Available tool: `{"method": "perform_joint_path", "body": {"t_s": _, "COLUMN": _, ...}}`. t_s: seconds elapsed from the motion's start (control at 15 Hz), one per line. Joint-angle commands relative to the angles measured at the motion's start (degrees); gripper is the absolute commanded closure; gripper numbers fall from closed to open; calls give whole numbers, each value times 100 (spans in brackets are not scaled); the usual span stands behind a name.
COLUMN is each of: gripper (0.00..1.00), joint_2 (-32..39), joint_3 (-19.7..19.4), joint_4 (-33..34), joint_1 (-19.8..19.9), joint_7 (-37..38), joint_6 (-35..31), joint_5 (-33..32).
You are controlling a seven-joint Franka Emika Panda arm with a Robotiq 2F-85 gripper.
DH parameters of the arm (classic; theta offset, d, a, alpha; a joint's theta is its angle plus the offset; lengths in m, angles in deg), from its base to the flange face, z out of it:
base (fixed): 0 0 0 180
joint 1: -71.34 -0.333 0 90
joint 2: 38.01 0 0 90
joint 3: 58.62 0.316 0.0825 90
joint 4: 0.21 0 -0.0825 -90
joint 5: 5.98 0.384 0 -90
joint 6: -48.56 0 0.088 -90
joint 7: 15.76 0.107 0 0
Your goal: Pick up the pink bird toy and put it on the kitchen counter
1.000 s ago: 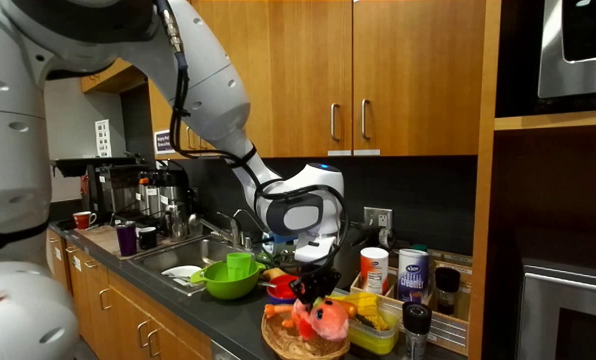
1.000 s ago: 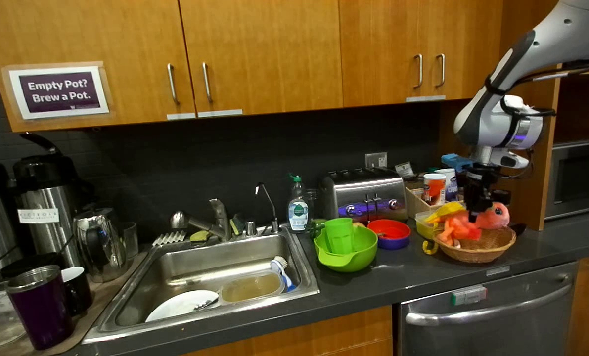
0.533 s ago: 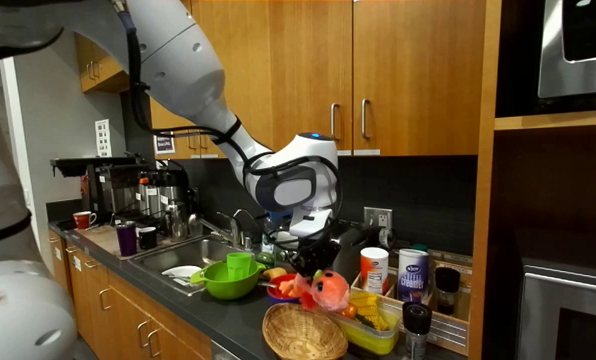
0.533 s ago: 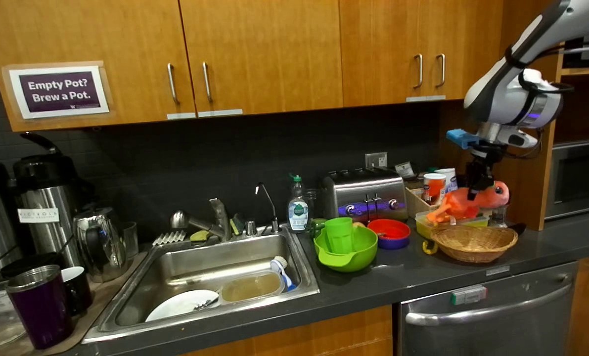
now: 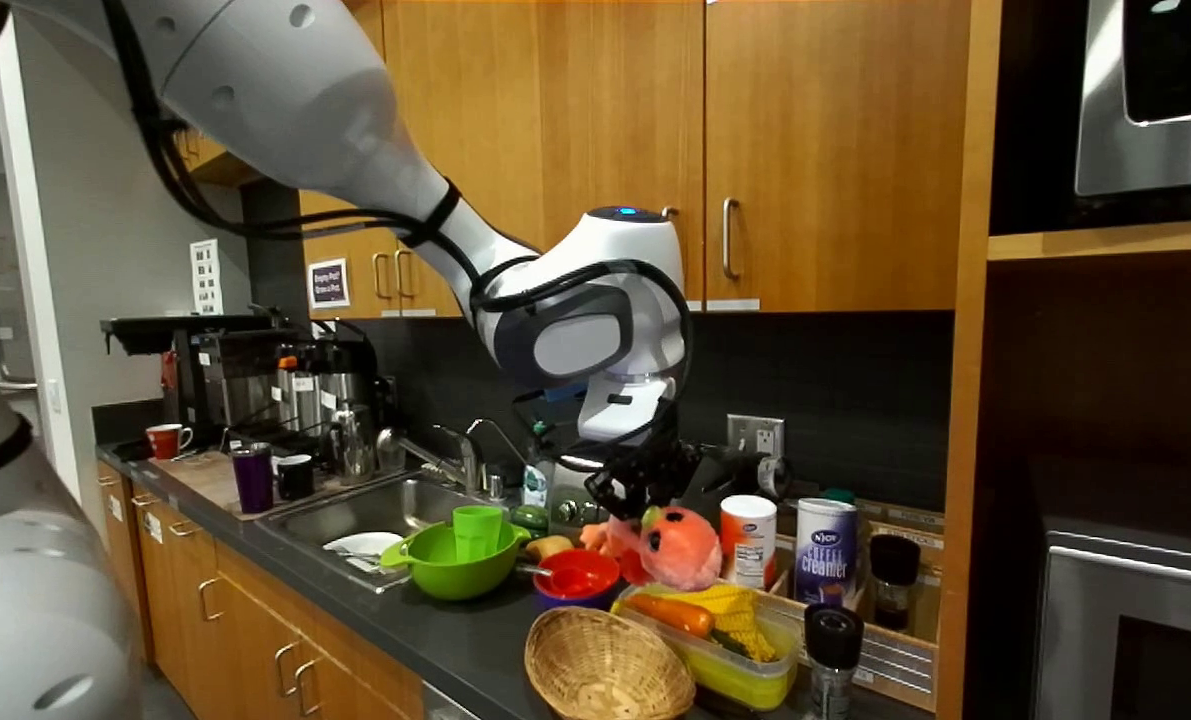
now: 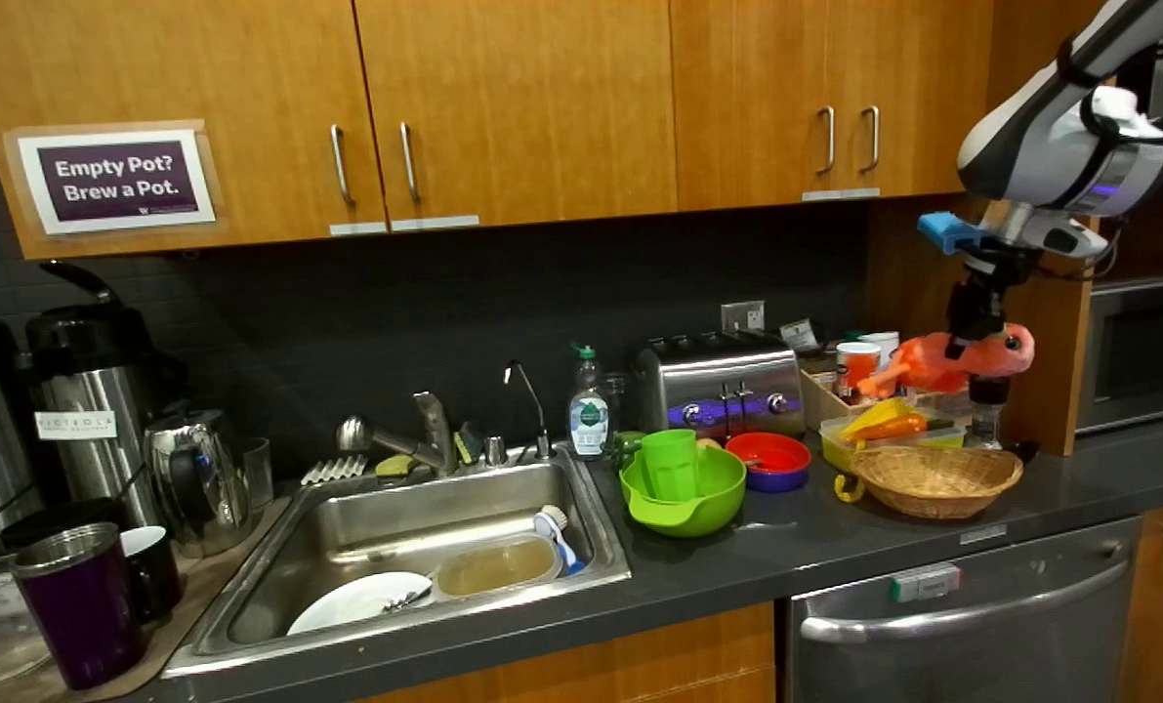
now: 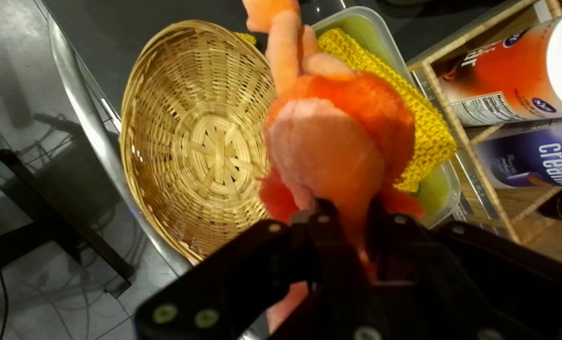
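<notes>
— What writing can you read?

— The sign [image 6: 117, 183]: "Empty Pot? Brew a Pot." The cylindrical canister [image 5: 823, 565]: "N'JOY Coffee Creamer."

— And your claw [image 7: 350, 212]?

— Drawn in, pinching the plush pink bird toy [image 5: 683, 548], held above the kitchen counter [image 5: 475, 635], where the woven wicker basket [image 7: 219, 156] and plastic tub [image 5: 750, 688] stand side by side.

Sign [image 6: 117, 184] on wooden cabinet [image 6: 259, 78]: "Empty Pot? Brew a Pot." Label [image 6: 76, 426] on steel airpot [image 6: 88, 386]: "VICTROLA"; smaller line below illegible. Purple-and-white canister [image 5: 825, 558]: "N'Joy coffee creamer". Orange-and-white canister [image 7: 505, 75], wrist view: "N'Joy" logo, word ending "ar". Green-capped bottle [image 6: 589, 422], wall notice [image 5: 206, 276]: print too small to read.
</notes>
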Motion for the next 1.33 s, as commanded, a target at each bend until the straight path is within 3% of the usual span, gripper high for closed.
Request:
{"method": "perform_joint_path", "body": {"t_s": 0.0, "gripper": 96, "joint_2": -602, "joint_3": -157, "joint_4": -285, "joint_1": 131, "joint_7": -122, "joint_6": 311, "joint_5": 328}}
{"method": "perform_joint_path", "body": {"t_s": 0.4, "gripper": 96, "joint_2": -1101, "joint_3": -800, "joint_4": -629, "joint_1": 301, "joint_7": -975, "joint_6": 952, "joint_5": 1332}}
{"method": "perform_joint_path", "body": {"t_s": 0.8, "gripper": 96, "joint_2": -882, "joint_3": -797, "joint_4": -881, "joint_1": 826, "joint_7": -1066, "joint_6": 933, "joint_5": 1223}}
{"method": "perform_joint_path", "body": {"t_s": 1.27, "gripper": 96, "joint_2": -470, "joint_3": -1193, "joint_4": -891, "joint_1": 920, "joint_7": -1429, "joint_6": 811, "joint_5": 1757}}
